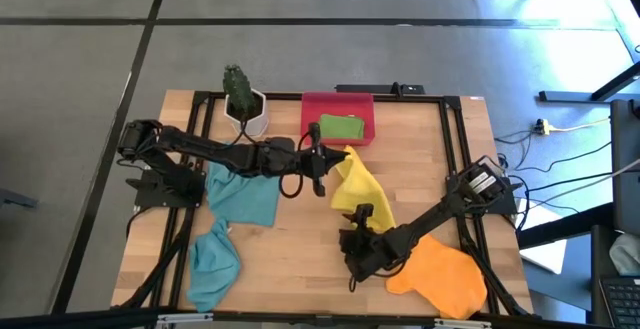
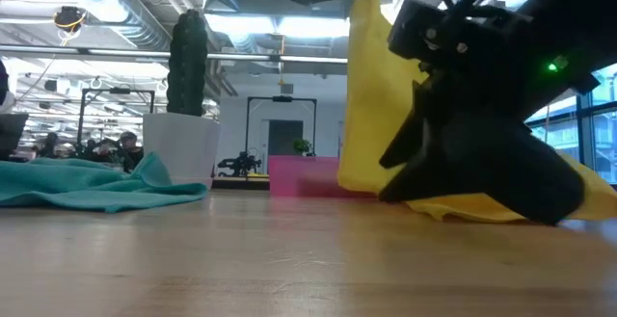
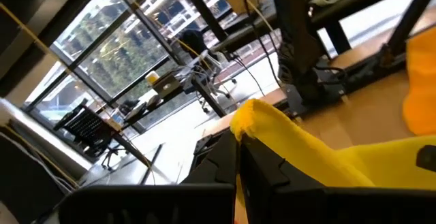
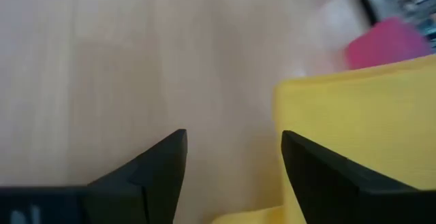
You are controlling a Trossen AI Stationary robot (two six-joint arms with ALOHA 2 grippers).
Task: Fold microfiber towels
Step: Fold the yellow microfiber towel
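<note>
My left gripper (image 1: 328,161) is over the table's middle, shut on the top corner of the yellow towel (image 1: 362,191). The towel hangs down, and its lower end (image 2: 463,206) lies on the table. My right gripper (image 4: 231,152) is low over the table and open, beside the towel's near edge (image 4: 283,108). An orange towel (image 1: 440,277) lies at the near right. Two teal towels (image 1: 240,197) (image 1: 213,266) lie at the left. A green towel (image 1: 340,127) lies in the red tray (image 1: 360,101). My left gripper pinches the yellow towel's upper corner (image 3: 246,115) between its two fingers (image 3: 225,157). The fingers come in level from the table's left. The towel hangs slanting below them toward the near right, with its lower end on the table. I cannot tell whether my right gripper touches the towel.
A cactus in a white pot (image 1: 245,104) stands at the far left, next to the red tray. Bare wood lies in front of my right gripper (image 4: 136,60). A black frame (image 1: 455,139) runs round the table.
</note>
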